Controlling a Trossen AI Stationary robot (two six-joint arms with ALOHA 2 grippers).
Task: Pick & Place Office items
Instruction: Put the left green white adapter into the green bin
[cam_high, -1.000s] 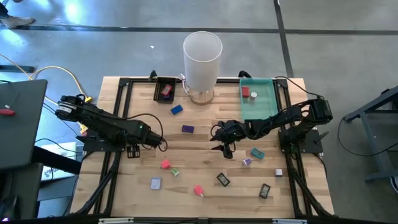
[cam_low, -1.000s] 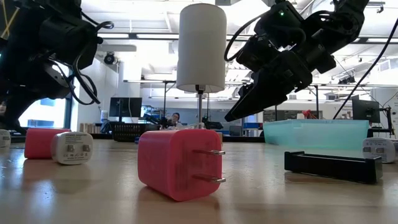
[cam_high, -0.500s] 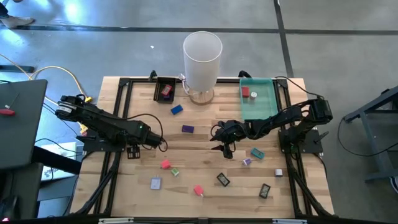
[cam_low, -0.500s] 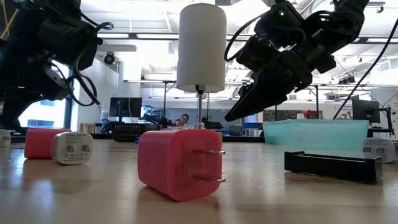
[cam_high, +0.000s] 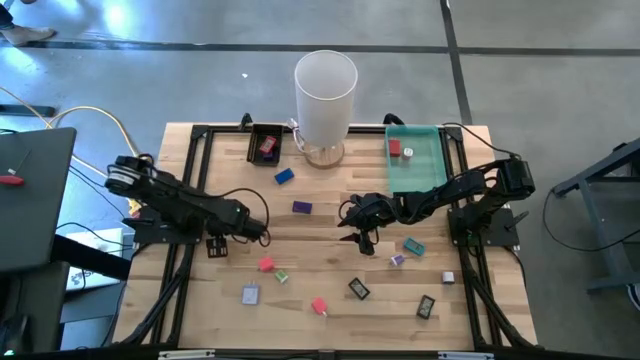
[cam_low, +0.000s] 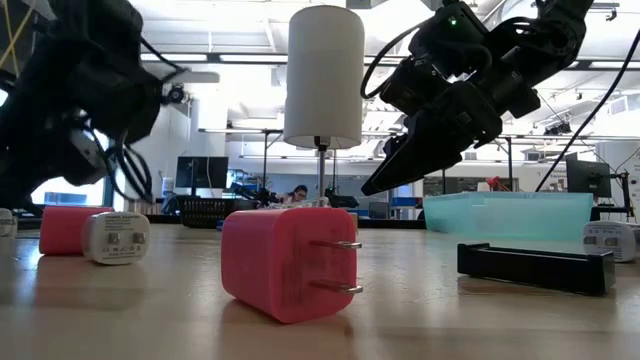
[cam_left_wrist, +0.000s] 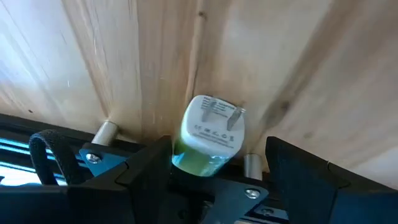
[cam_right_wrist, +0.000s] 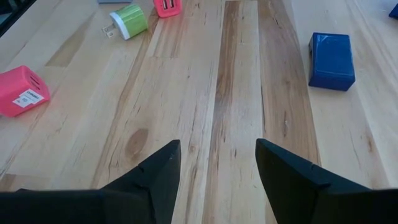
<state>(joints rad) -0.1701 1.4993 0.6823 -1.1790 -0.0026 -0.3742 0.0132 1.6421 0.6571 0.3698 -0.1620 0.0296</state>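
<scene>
A lab: open hall with monitors (cam_low: 200, 170) and ceiling strip lights (cam_low: 240, 58)

Small coloured office items (cam_high: 300, 208) lie scattered on the wooden table (cam_high: 330, 310), with both dark arms reaching toward its middle.

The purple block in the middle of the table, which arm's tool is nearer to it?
Right. The right tool sits just beside the purple block, to its right; the left tool is on its other side, farther off.

Small colourful chargers (cam_high: 320, 306) scattered on wood.
</scene>
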